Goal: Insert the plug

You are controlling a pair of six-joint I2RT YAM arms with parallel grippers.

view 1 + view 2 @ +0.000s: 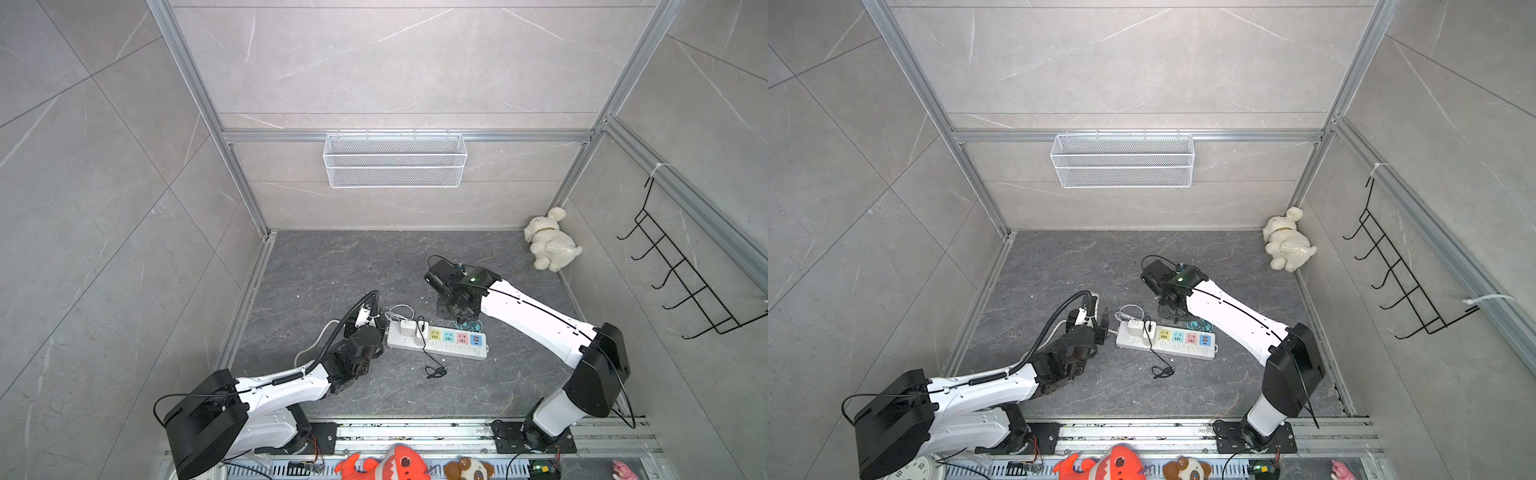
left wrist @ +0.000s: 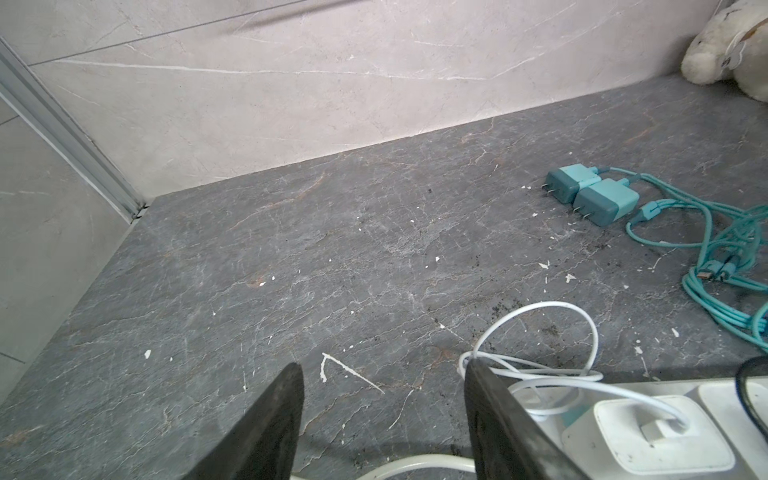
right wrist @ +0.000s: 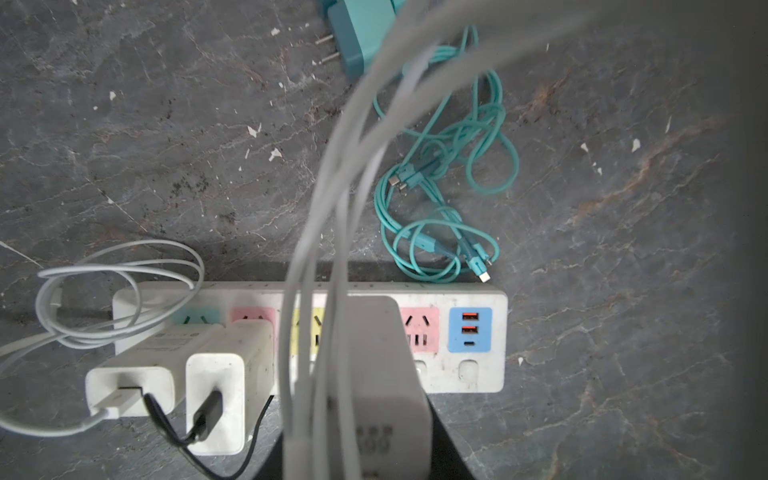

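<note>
Misalignment worries me: my right gripper (image 3: 365,449) clenches the white block charger (image 3: 382,365), low centre of its wrist frame over the teal socket of the white power strip (image 3: 478,374), its dangling white cable (image 3: 332,199) hiding the slots, while my left gripper (image 2: 382,415) gapes empty.

L gripper (image 2: 382,365) spread, R gripper (image 3: 361,440) pinching plug (image 3: 374,357).

A white plush dog (image 1: 549,243) lay in the far right corner; a wire basket (image 1: 395,161) hung on the back wall, a black hook rack (image 1: 685,266) on the right wall.
</note>
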